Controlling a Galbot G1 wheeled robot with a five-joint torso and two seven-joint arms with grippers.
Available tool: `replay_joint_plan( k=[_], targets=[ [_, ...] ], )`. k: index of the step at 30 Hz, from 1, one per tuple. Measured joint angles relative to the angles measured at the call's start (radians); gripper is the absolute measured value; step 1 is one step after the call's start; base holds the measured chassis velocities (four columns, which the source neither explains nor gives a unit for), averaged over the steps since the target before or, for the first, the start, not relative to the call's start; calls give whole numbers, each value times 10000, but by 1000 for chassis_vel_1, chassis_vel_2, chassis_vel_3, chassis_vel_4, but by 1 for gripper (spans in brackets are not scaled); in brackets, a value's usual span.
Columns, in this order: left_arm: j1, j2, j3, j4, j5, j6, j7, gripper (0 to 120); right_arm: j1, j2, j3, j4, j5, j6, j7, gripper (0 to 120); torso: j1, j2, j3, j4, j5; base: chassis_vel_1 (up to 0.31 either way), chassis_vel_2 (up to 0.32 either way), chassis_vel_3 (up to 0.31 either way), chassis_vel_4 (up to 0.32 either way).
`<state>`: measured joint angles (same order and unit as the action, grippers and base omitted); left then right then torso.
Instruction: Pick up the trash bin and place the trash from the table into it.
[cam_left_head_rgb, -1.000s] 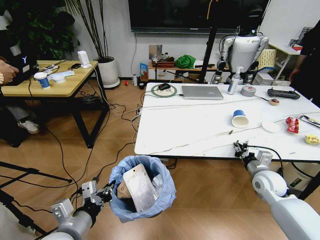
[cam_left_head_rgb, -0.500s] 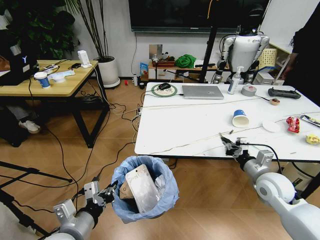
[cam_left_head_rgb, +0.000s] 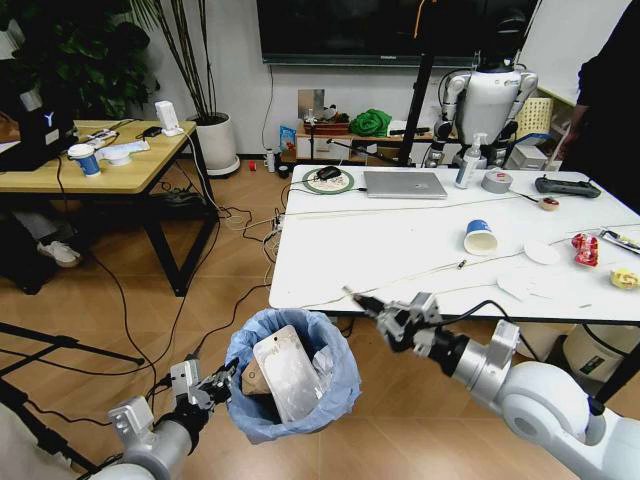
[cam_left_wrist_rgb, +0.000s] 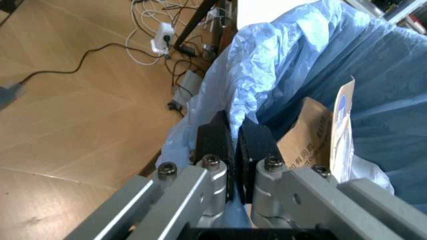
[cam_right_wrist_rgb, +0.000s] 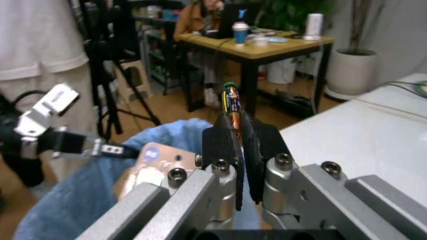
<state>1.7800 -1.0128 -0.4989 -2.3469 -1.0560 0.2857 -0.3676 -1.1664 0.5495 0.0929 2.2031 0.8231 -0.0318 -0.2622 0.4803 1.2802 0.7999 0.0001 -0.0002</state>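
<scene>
The trash bin (cam_left_head_rgb: 290, 385), dark and lined with a light-blue bag, hangs just off the floor in front of the table (cam_left_head_rgb: 380, 255). My left gripper (cam_left_head_rgb: 216, 382) is shut on its bag rim (cam_left_wrist_rgb: 267, 65). A brown cardboard piece (cam_left_wrist_rgb: 303, 142) and a clear wrapper (cam_left_head_rgb: 285, 375) lie inside. My right gripper (cam_left_head_rgb: 385, 318) is shut on a small battery, held at the bin's right rim. On the table lie a white-and-blue cup (cam_left_head_rgb: 480, 237), a white lid (cam_left_head_rgb: 541, 254), red (cam_left_head_rgb: 585, 249) and yellow (cam_left_head_rgb: 626, 278) wrappers and paper scraps (cam_left_head_rgb: 530, 286).
A silver laptop (cam_left_head_rgb: 404, 184) and grey tape roll (cam_left_head_rgb: 496, 182) sit at the table's far side. A wooden desk (cam_left_head_rgb: 95, 165) stands to the left, with cables (cam_left_head_rgb: 225, 215) on the floor between. Black tripod legs (cam_left_head_rgb: 60, 345) cross the floor at the left.
My right gripper has swung left from the table's front edge to the bin's right rim, carrying the small battery. The left gripper and bin have barely moved.
</scene>
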Motion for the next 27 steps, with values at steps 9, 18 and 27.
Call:
replay_joint_plan(
  k=[9, 18, 27],
  targets=[
    [-454, 65, 297, 252, -103, 35, 8, 0, 749, -248, -1112, -963, -823, 730, -1366, 0, 0, 0, 0, -2, 3, 0, 0, 0, 0],
    [-780, 38, 568, 440, -150, 44, 14, 0, 755, -246, -1322, -1152, -1220, 1081, -1661, 0, 0, 0, 0, -3, 2, 0, 0, 0, 0],
    [-1447, 304, 1362, 651, -315, 50, 36, 0, 179, -638, -428, -881, -886, 1118, -1714, 0, 0, 1, 0, -3, 0, 0, 0, 0, 0]
  ],
)
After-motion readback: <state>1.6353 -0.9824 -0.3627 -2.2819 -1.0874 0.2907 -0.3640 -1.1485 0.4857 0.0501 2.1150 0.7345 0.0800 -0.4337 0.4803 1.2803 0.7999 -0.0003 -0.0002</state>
